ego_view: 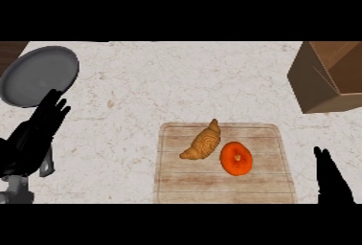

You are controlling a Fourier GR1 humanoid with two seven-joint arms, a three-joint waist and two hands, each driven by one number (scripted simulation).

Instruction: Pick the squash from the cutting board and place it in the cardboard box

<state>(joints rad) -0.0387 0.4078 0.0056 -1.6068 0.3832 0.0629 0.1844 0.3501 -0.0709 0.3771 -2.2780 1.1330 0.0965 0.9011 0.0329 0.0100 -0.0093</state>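
Soft, even light covers the pale bench [176,81] all around the left fingers [51,103], which read as flat black (barely any shading on them). Beyond the right fingers [325,165], the box [314,88] is darker inside than outside.

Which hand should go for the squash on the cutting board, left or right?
Right, probably. The right hand sits just beside the cutting board, nearest the squash, below the cardboard box. The left hand is across the counter by the grey plate, beyond the croissant.
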